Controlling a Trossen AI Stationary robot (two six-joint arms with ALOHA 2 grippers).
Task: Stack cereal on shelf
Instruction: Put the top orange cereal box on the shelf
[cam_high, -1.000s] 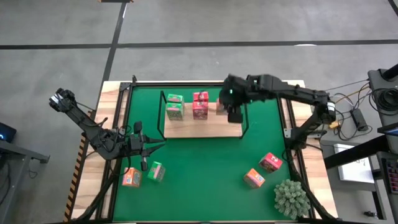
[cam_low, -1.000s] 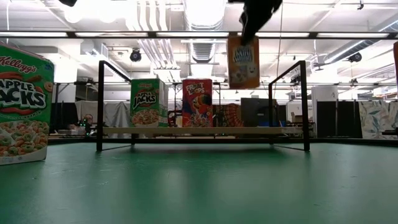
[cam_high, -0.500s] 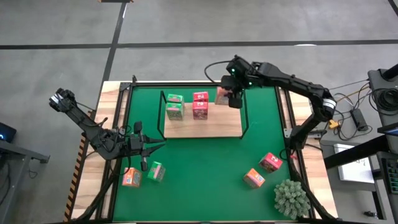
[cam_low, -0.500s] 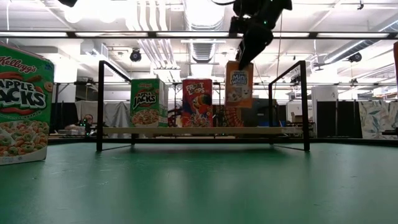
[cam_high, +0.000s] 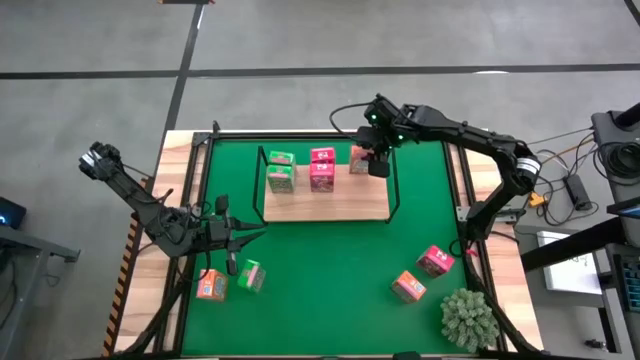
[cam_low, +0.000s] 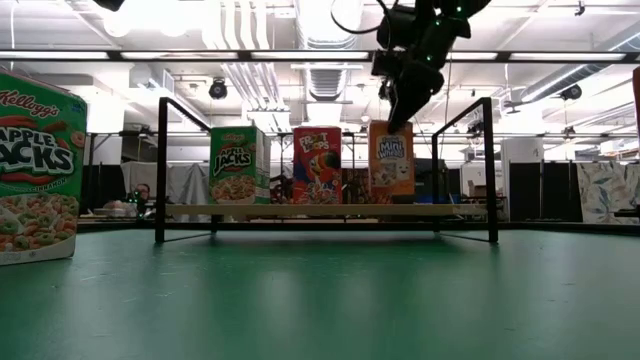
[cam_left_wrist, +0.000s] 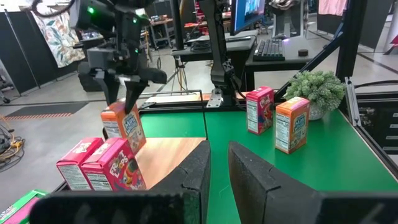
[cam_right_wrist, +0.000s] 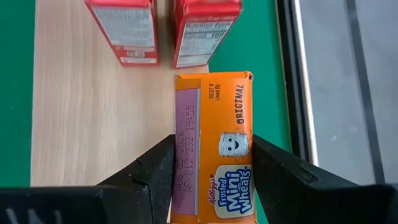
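Note:
The shelf (cam_high: 325, 203), a light-wood board with black wire ends, lies at the mat's far middle. Two green cereal boxes (cam_high: 281, 170) and two pink-red ones (cam_high: 322, 168) stand on it. My right gripper (cam_low: 396, 118) is above the shelf's right part, shut on an orange cereal box (cam_low: 391, 160). An orange box (cam_high: 210, 286) and a green box (cam_high: 251, 275) lie on the mat near left. A pink-red box (cam_high: 434, 261) and an orange box (cam_high: 408, 286) lie near right. My left gripper (cam_high: 245, 238) waits nearly shut over the mat's left side. My right gripper (cam_right_wrist: 212, 149) pinches the orange box's upper end (cam_right_wrist: 211, 124) between its two fingers, one on each of two opposite faces. The fingers (cam_low: 403, 105) come from above, slanting down. The box stands upright, its lower end (cam_low: 391, 200) down at the shelf board beside the pink-red boxes.
A spiky grey-green plant (cam_high: 468, 318) sits at the mat's near right corner. The shelf's black wire end frame (cam_low: 488, 170) rises close to the right of the held box. The green mat (cam_high: 330, 270) lies bare between the shelf and the near boxes.
My right gripper has moved down and toward the table's far edge with the orange box. The box hung tilted above the shelf; it has come down beside the pink-red boxes and now stands upright at the board. The gripper has stayed shut on it.

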